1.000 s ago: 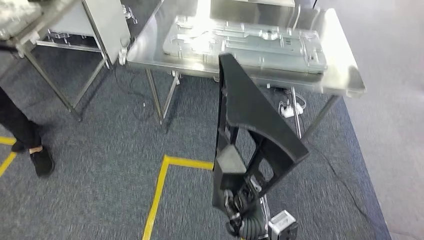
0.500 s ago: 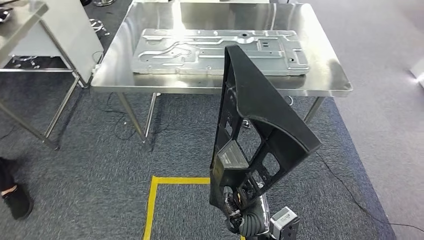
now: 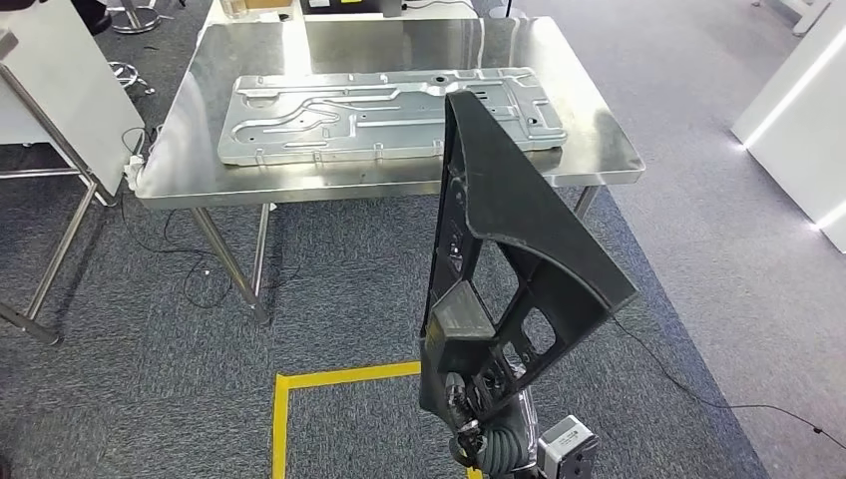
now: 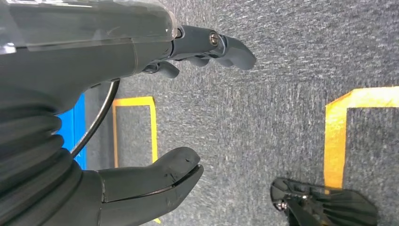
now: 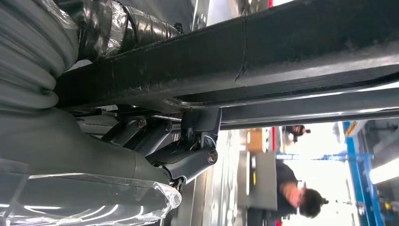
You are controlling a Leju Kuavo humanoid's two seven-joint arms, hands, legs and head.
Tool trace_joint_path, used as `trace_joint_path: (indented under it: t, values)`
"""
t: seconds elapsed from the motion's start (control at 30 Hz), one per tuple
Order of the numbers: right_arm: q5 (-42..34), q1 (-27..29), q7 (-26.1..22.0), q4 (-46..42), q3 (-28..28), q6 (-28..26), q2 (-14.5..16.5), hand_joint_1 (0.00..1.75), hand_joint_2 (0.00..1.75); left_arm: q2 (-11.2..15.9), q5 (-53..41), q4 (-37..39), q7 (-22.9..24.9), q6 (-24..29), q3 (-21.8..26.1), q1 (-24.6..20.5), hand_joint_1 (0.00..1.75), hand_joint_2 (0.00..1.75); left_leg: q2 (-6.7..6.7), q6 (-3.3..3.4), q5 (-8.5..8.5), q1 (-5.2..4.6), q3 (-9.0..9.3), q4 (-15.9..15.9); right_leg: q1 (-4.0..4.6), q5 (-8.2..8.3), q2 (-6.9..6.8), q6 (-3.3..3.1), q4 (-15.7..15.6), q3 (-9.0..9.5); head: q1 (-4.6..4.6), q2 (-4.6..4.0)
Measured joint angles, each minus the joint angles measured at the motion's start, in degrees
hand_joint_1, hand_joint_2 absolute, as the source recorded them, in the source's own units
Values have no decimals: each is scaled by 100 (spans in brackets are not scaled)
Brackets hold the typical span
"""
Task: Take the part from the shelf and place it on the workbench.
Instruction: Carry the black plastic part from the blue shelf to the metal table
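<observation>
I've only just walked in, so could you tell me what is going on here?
The robot's right hand holds a large black part upright in front of it, short of the steel workbench. A pressed metal panel lies on the workbench. The left hand is empty, its fingers apart, above grey carpet with yellow tape.

A stamped metal panel [image 3: 389,113] lies flat. Yellow floor tape [image 3: 329,399] is on the grey carpet [image 3: 150,339] near it. A person [image 5: 294,193] stands far behind.
</observation>
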Motion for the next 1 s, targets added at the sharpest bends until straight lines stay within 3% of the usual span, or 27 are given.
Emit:
trace_joint_path:
  t: [0.03, 0.07, 0.13, 0.2, 0.27, 0.37, 0.43, 0.5, 0.53, 0.57, 0.6, 0.67, 0.73, 0.8, 0.87, 0.93, 1.0]
  values:
    - [32, 2, 16, 1, 0, -39, 0, 175, 175, 1, -1, 0, 5, 0, 1, 2, 0, 175, 32, -9, -9, -1, 1, 3, -36, -23, -17, 28, 140, -51, -1, 0]
    - [66, 3, 36, 1, 0, -78, 0, 175, 175, 1, -3, 0, 10, 0, 1, 3, 0, 175, 55, -21, -20, -1, 17, 4, -66, 74, -27, 48, 43, 20, 0, 0]
    - [118, 0, 66, 2, 1, -138, 0, 175, 175, -3, -9, 0, 15, 0, 1, 3, 0, 175, 75, -54, -50, 1, 68, 2, -100, 465, -49, 49, -741, 452, 0, 0]
    - [168, -10, 86, 3, 2, -191, 0, 175, 175, -8, -14, 0, 17, 0, 1, -2, 0, 175, 81, -103, -80, -13, 98, 2, -85, 680, -76, 4, -1430, 821, -1, 0]
    - [290, -17, 174, 4, 2, -297, 0, 175, 175, -10, -17, 0, 19, 0, 1, -8, 0, 175, 87, -162, -95, -19, 106, -16, -53, 665, -80, -45, -1577, 895, -2, 0]
    - [827, -37, 480, -1, -5, -642, 17, 175, 175, -3, -13, 0, 14, -26, 4, -24, 0, 175, 77, -264, -185, -16, 141, 43, -86, 635, -52, -150, -1714, 1009, -9, 0]
    - [1391, -93, 792, -4, -15, -862, 51, 175, 175, 10, -10, 0, 9, -58, 10, -16, 0, 175, 24, -293, -404, -2, -136, 596, -108, 608, -46, -224, -1796, 1122, -17, 0]
    - [1952, -159, 1102, -4, -22, -994, 74, 175, 175, 17, -14, 0, 11, -75, 12, 2, 0, 175, 2, -310, -619, 1, -643, 1380, -97, 540, -37, -263, -1800, 1204, -22, 0]
    - [2208, -183, 1239, -3, -23, -1038, 79, 175, 175, 19, -20, 0, 21, -78, 12, 16, 0, 175, 1, -319, -599, 1, -835, 1607, -90, 496, -26, -266, -1795, 1253, -22, 0]
    - [2471, -205, 1375, -2, -23, -1082, 87, 175, 175, 23, -30, 0, 37, -79, 13, 32, 0, 175, 1, -323, -465, 1, -926, 1619, -85, 446, -11, -261, -1789, 1312, -22, 0]
    - [2776, -234, 1531, 2, -25, -1126, 99, 175, 175, 31, -46, 0, 57, -79, 13, 46, 0, 175, 1, -321, -233, 1, -913, 1423, -84, 392, 6, -252, -1781, 1380, -22, 0]
    - [3475, -332, 1860, 30, -33, -1206, 133, 175, 175, 50, -92, 0, 107, -84, 13, 73, 0, 175, -3, -298, 260, -2, -693, 696, -80, 265, 31, -212, -1764, 1509, -23, 0]
    - [3942, -455, 2068, 75, -44, -1243, 159, 175, 175, 61, -124, 0, 138, -93, 11, 72, 0, 175, -13, -252, 403, -18, -517, 249, -68, 163, 47, -142, -1752, 1566, -27, 0]
    - [4049, -536, 2125, 110, -53, -1257, 172, 175, 175, 61, -132, 0, 145, -100, 10, 57, 0, 175, -29, -186, 315, -31, -464, 185, -58, 151, 53, -71, -1732, 1599, -30, 0]
    - [4063, -582, 2134, 131, -61, -1266, 179, 175, 175, 56, -132, 0, 147, -102, 9, 61, 0, 175, -37, -113, 263, -14, -367, 120, -63, 206, 35, -12, -1488, 1517, -30, 0]
    - [4069, -616, 2134, 148, -70, -1274, 185, 175, 175, 53, -132, 0, 149, -103, 9, 68, 0, 175, -33, -60, 192, 4, -218, 51, -79, 150, 5, 43, -872, 1132, -29, 0]
    - [4070, -629, 2134, 175, -89, -1277, 187, 175, 175, 57, -132, 0, 150, -103, 10, 70, 0, 175, -38, -47, 93, 5, -87, 21, -97, -117, -10, 77, -227, 606, -29, 0]
